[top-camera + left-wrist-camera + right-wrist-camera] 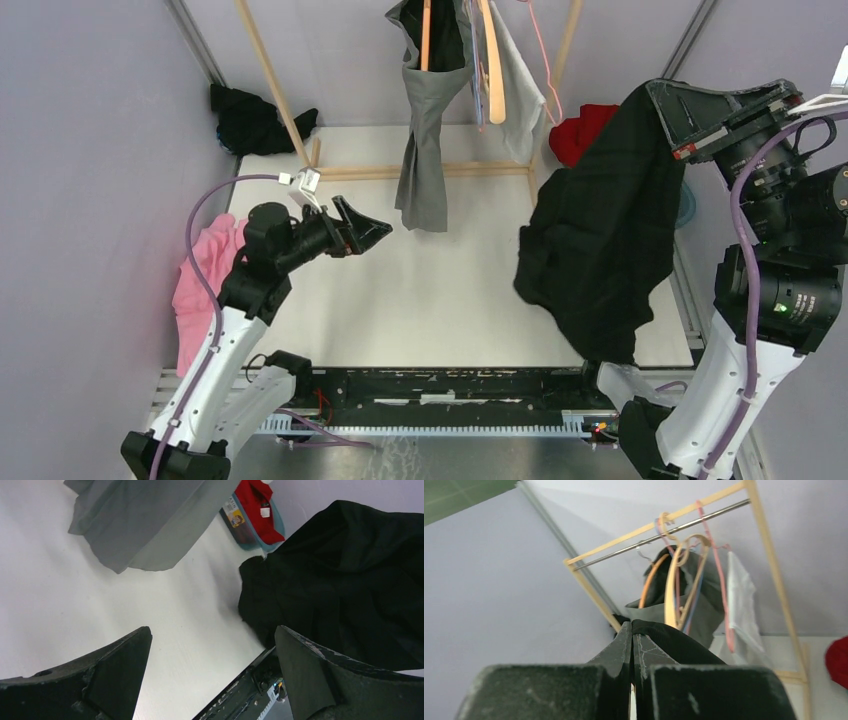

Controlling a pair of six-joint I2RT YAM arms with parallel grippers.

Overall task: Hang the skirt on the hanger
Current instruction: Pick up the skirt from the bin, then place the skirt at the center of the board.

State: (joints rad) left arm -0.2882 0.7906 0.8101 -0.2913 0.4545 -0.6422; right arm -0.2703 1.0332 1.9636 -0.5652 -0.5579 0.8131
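The skirt is plain black. The left gripper and the right gripper are black too. The table is white and the walls are pale purple. The rack is light yellow wood. There is a plain grey cloth and a white cloth. One hanger is orange, the wood hanger is pale yellow, and the thin hanger is pink. There is a pink cloth, a black cloth and a red cloth. The tub is blue-green. The cable is purple.
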